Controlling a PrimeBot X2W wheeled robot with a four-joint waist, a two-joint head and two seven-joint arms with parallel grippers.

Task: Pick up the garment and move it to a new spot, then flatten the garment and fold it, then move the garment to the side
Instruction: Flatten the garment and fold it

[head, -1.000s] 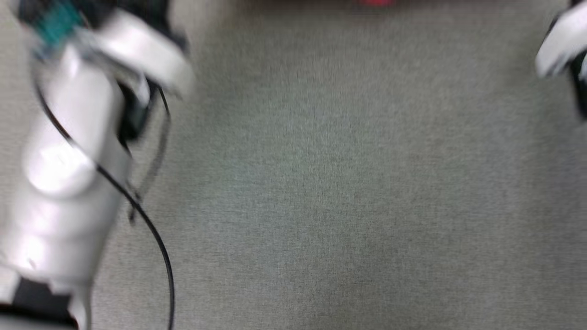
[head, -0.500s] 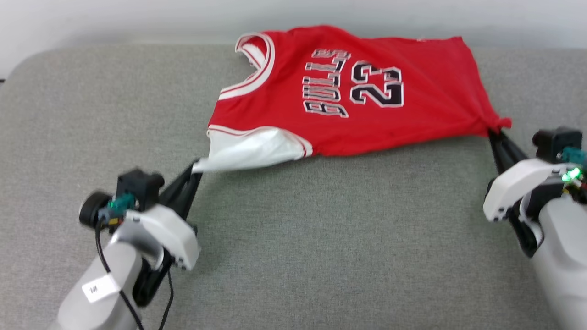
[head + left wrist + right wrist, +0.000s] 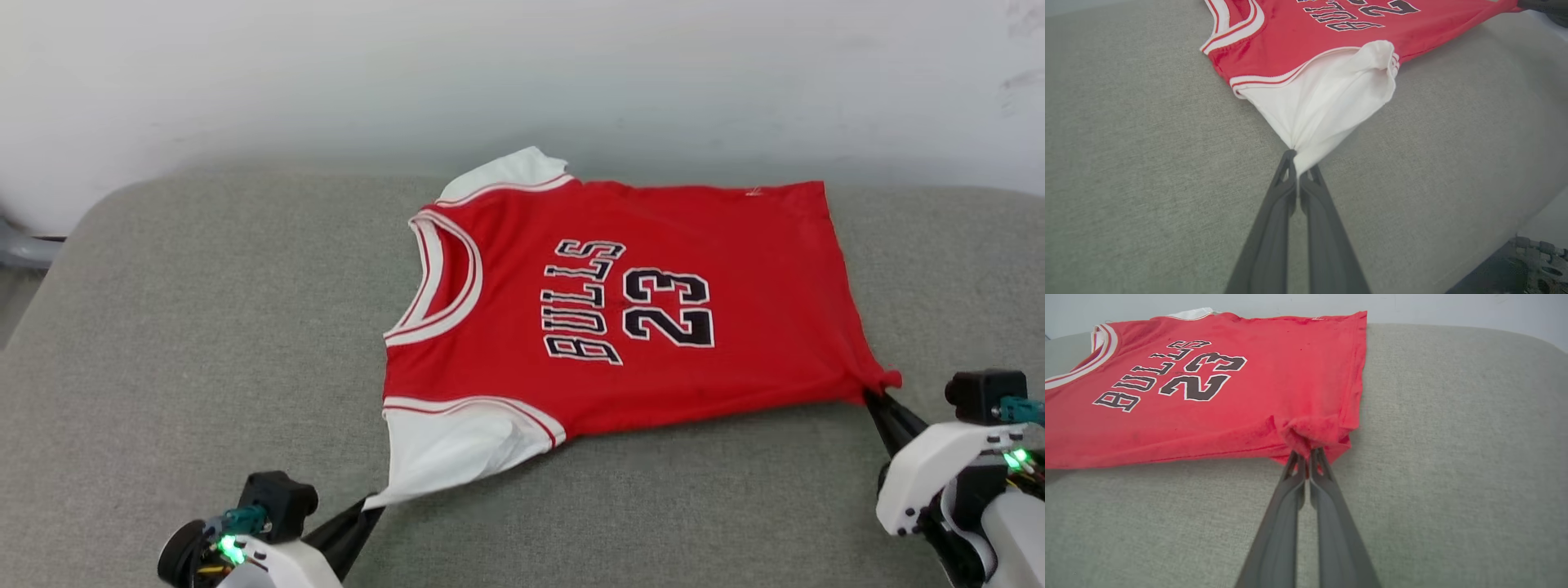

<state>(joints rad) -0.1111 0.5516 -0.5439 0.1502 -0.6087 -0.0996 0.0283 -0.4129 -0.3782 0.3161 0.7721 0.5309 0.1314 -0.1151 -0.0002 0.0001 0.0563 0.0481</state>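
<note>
- A pale grey woven fabric cushion (image 3: 204, 327) with rounded corners spreads beneath both arms, backed by a plain white wall (image 3: 522, 73).
- The garment (image 3: 735, 245), a red jersey shirt with white short sleeves and black, white-outlined "BULLS 23" lettering, lies chest-up and mostly flat on the cushion, just ahead of both sets of fingertips.
- The left gripper (image 3: 1296, 157) has its two dark fingers pressed together on the gathered tip of the near white sleeve (image 3: 1331, 102). The sleeve fans out from the fingertips toward the striped neckline (image 3: 445, 278).
- The right gripper (image 3: 1304, 455) pinches the bunched red hem corner (image 3: 1310, 430) right at its tips. In the right wrist view the shirt body stretches away to the left of those fingers.
- The near edge of the shirt looks drawn taut between the two grips.
</note>
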